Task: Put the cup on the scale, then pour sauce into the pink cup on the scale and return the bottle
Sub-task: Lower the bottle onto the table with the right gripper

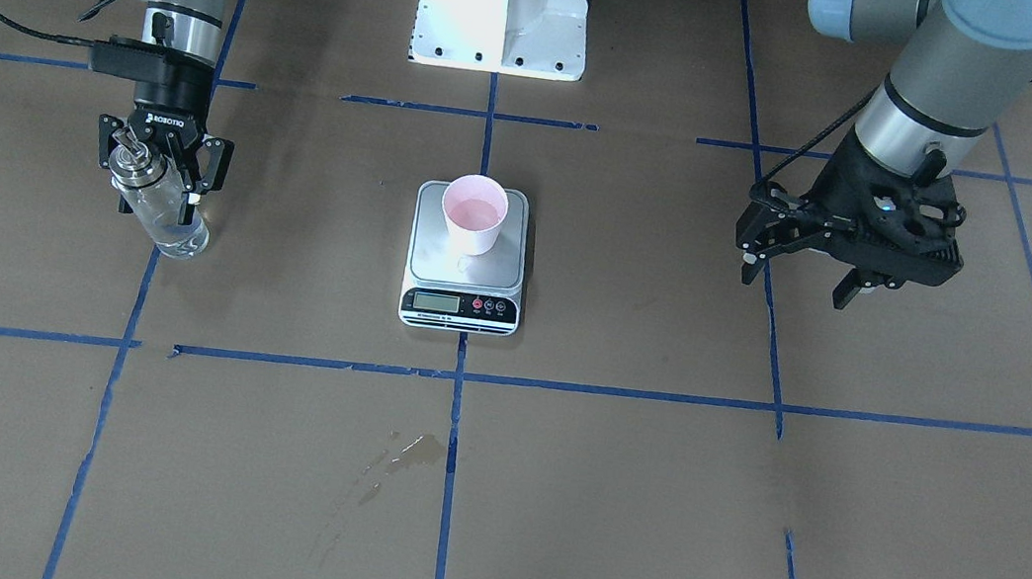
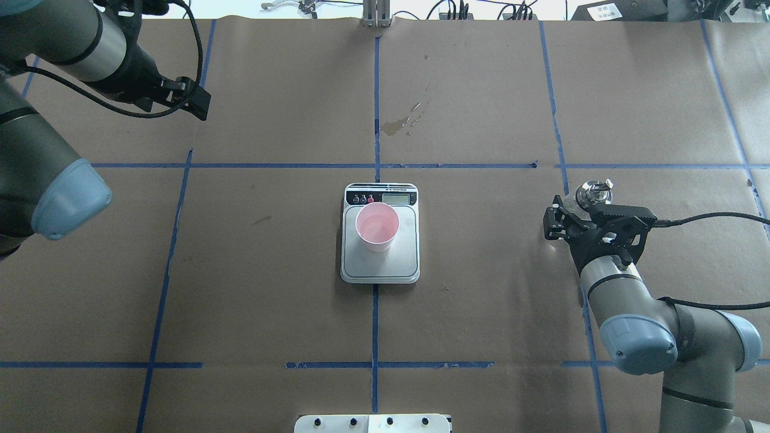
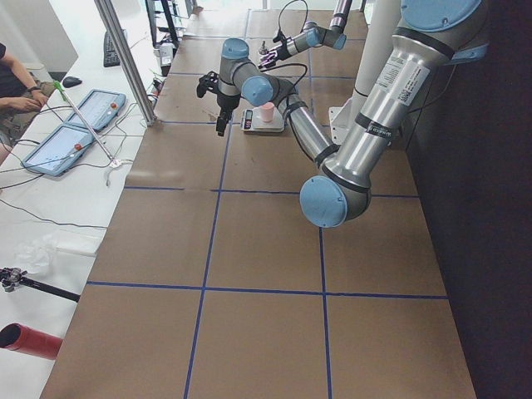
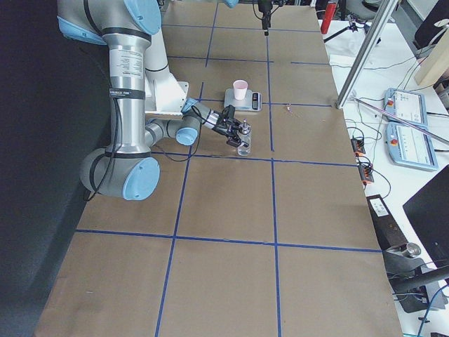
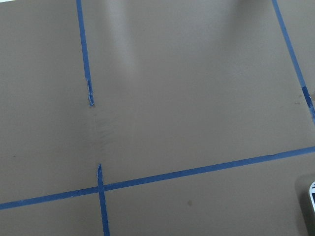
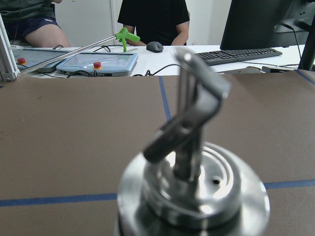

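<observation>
Surroundings: wet stain [image 1: 403, 452] on tabletop [image 1: 250, 494], operators' side of scale [image 1: 439, 265]; blue tape [image 1: 612, 392] grid.
Count: one cup [image 1: 474, 214], one scale, one bottle [image 1: 175, 230].
Cup: upright on scale, mid-tabletop.
Right jaws: clamped round tilted bottle, well apart from scale.
Left jaws: spread wide, empty, hanging above tabletop.

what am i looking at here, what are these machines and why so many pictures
Two robot arms work at a table covered in brown paper with blue tape lines. Six cameras show one moment: one facing the robot, one over its shoulders, one at each table end, one on each wrist. A cup stands on a kitchen scale mid-table. The right gripper is closed on a small glass bottle; its wrist camera shows the silver spout close up. The left gripper is open and empty, its camera seeing mostly paper.
</observation>
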`<state>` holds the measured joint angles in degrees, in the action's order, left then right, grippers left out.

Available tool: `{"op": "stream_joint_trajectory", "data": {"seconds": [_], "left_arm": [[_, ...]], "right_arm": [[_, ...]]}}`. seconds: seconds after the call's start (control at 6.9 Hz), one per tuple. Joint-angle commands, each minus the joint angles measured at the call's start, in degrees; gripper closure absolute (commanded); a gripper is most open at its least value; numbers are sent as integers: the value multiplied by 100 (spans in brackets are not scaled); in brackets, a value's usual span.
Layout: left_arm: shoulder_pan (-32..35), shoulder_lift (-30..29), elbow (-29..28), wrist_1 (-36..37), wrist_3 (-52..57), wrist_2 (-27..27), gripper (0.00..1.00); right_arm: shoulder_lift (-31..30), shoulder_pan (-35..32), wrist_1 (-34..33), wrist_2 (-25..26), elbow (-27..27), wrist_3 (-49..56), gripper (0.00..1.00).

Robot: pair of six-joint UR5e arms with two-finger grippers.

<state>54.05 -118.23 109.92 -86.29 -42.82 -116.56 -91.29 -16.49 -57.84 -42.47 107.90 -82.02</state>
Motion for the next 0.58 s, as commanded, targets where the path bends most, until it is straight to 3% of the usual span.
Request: {"op": "stream_joint_trajectory", "data": {"seconds": [0.0, 0.29, 0.43], "left_arm": [[0, -7, 12, 7, -7, 2, 6], [9, -7, 11, 7, -15, 2, 6], [18, -7, 12, 7, -7, 2, 6]], "right_arm": [[-3, 6, 1, 2, 3, 2, 100], [-3, 23, 1, -7, -6, 2, 100], [-3, 50, 1, 2, -41, 2, 1]]}}
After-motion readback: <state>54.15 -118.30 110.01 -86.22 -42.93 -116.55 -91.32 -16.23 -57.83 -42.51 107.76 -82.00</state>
